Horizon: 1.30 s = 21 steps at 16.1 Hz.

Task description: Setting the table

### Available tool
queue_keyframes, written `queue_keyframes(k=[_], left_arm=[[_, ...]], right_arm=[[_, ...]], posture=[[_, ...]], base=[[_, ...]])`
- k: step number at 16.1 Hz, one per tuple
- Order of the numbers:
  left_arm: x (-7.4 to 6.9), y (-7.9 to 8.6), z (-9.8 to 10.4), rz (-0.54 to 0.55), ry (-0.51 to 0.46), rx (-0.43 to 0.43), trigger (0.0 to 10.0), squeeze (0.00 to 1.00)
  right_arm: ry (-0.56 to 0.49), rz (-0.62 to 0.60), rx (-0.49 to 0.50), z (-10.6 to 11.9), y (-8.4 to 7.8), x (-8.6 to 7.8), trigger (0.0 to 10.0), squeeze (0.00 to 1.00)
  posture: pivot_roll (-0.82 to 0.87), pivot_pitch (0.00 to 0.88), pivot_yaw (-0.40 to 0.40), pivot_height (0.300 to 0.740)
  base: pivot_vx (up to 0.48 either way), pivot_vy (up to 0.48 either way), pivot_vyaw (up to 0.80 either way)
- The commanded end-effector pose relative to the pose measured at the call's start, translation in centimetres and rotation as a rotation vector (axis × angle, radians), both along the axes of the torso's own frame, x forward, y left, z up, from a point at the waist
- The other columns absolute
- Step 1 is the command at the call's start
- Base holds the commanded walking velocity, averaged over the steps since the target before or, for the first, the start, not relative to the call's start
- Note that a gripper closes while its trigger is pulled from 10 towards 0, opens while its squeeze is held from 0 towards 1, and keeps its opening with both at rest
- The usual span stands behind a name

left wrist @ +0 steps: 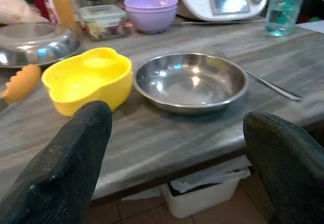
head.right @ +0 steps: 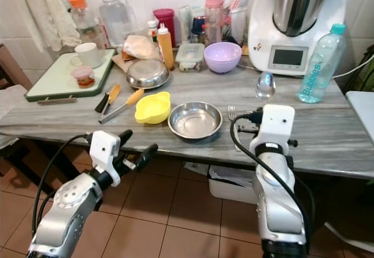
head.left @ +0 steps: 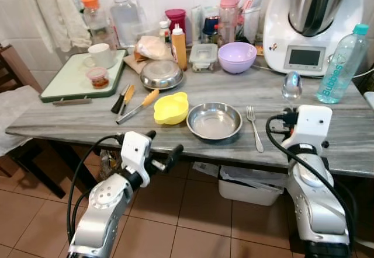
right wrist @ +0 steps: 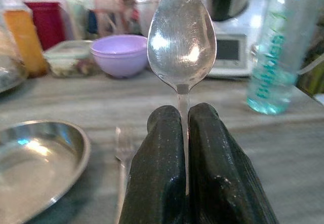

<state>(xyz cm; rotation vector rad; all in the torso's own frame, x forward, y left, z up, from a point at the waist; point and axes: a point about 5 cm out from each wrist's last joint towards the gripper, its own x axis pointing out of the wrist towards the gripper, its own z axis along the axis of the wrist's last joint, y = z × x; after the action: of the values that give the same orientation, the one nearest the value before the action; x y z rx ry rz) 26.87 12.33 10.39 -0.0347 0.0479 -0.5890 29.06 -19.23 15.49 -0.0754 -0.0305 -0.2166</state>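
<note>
Spoon [right wrist: 181,39] upright in clamped right claw [right wrist: 185,127] beside fork [head.left: 253,125]; left claw [head.left: 165,148] wide open, empty.

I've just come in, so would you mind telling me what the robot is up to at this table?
It is setting a place at the grey table. The right gripper has its jaws shut on a spoon, held bowl-up above the table to the right of the fork. The fork lies just right of the steel plate, with a yellow bowl on the plate's left. The left gripper hangs at the table's front edge, jaws open and holding nothing.
</note>
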Motion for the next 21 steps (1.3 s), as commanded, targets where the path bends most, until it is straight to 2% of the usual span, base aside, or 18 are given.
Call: queue_keyframes(k=[1, 3, 6, 7, 11, 15, 21], left_arm=[[-0.2, 0.0, 0.3, -0.033, -0.003, 0.014, 10.0, 0.00], [-0.4, 0.0, 0.4, -0.057, 0.005, 0.026, 10.0, 0.00], [-1.0, -0.3, 0.4, -0.152, 0.022, 0.041, 10.0, 0.00], [-1.2, -0.5, 0.6, -0.190, 0.028, 0.014, 10.0, 0.00], [-1.1, -0.4, 0.6, -0.181, 0.031, 0.014, 10.0, 0.00], [-0.3, 0.3, 1.0, -0.127, 0.017, -0.014, 10.0, 0.00], [-0.3, 0.3, 1.0, -0.127, 0.017, -0.014, 10.0, 0.00]], right_arm=[[0.007, -0.026, 0.011, 0.0, -0.5, -0.1, 10.0, 0.00], [0.028, -0.046, 0.022, -0.2, -0.9, -0.1, 10.0, 0.00], [0.054, -0.081, 0.052, -0.5, -2.0, -0.1, 10.0, 0.00], [0.061, -0.087, 0.056, -0.5, -2.4, 0.0, 10.0, 0.00], [0.050, -0.082, 0.060, -0.3, -2.2, -0.1, 10.0, 0.00], [0.037, -0.049, 0.062, -0.2, -1.5, 0.0, 10.0, 0.00], [0.037, -0.049, 0.062, -0.2, -1.5, 0.0, 10.0, 0.00]], posture=[[-0.10, 0.000, 0.084, 0.740], [-0.10, 0.000, 0.086, 0.740], [-0.10, 0.000, 0.092, 0.740], [-0.10, 0.000, 0.100, 0.740], [-0.10, 0.000, 0.104, 0.740], [-0.10, 0.000, 0.101, 0.740], [-0.10, 0.000, 0.101, 0.740]], base=[[0.000, 0.000, 0.00], [0.000, 0.000, 0.00], [0.000, 0.000, 0.00], [0.000, 0.000, 0.00], [0.000, 0.000, 0.00], [0.000, 0.000, -0.38], [0.000, 0.000, 0.00]])
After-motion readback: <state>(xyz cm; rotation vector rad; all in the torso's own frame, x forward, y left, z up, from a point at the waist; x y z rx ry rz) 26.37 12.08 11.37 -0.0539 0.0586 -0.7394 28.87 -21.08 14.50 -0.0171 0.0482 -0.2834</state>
